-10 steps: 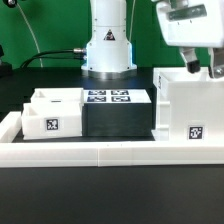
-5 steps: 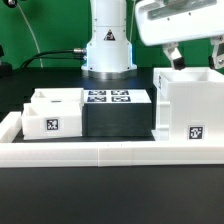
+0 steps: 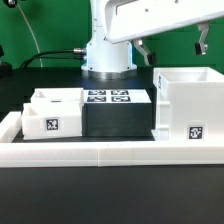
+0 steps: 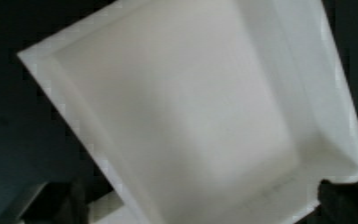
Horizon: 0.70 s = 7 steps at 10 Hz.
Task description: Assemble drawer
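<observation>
On my screen the pincer (image 3: 172,46) is released: its two fingers (image 3: 144,50) stand well apart with nothing between them. It hangs in the air above the far part of the drawer housing (image 3: 185,105), clear of its rim.

The housing is a white open-topped cube on the exterior view's right, on the dark surface (image 3: 110,195). A square black-and-white tag (image 3: 196,132) is on its near face. From the wrist camera I look almost straight down into the housing (image 4: 185,110), a pale hollow with raised walls that fills most of the picture. Dark fingertips (image 4: 34,205) show at either side of one edge. That view is blurred, so I cannot make out more detail inside.

On the exterior view's left a small open-top tray (image 3: 48,115) sits upright, with its own tag facing the near side. Between tray and housing is a dark block (image 3: 118,125), and the marker board (image 3: 107,97) lies flat at its top. A long low white rail (image 3: 100,152) runs along the near side in front of all three. The arm's white base (image 3: 108,50) stands at the far side, behind the marker board.
</observation>
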{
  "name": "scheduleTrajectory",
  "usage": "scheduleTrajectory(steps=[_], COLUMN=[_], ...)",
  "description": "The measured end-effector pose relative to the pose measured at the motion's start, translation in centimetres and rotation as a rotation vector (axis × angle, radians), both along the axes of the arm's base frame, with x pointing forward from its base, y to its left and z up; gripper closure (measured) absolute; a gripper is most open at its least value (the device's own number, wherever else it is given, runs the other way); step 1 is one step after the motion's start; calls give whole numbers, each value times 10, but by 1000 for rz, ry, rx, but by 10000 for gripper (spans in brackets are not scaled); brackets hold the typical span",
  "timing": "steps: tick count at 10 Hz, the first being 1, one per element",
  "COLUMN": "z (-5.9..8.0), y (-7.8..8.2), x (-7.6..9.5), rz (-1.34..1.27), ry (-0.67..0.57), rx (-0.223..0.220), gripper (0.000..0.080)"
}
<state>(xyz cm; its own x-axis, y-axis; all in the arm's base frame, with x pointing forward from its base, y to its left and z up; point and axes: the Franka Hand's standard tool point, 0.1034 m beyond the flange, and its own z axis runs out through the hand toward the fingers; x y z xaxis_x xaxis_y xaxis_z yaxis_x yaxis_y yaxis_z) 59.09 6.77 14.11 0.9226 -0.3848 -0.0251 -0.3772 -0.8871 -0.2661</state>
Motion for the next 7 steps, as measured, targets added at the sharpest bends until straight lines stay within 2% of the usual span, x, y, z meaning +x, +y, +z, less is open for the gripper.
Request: scheduleTrajectory(steps=[2, 4, 6, 7], z=[-1, -4, -5, -7], y=[-3, -26, -46, -66], x=[-1, -9, -23, -29], rz=[172, 487, 463, 449], ry=[-38, -76, -69, -74], rx=[-22, -130, -150, -163], gripper=[151, 151, 151, 151])
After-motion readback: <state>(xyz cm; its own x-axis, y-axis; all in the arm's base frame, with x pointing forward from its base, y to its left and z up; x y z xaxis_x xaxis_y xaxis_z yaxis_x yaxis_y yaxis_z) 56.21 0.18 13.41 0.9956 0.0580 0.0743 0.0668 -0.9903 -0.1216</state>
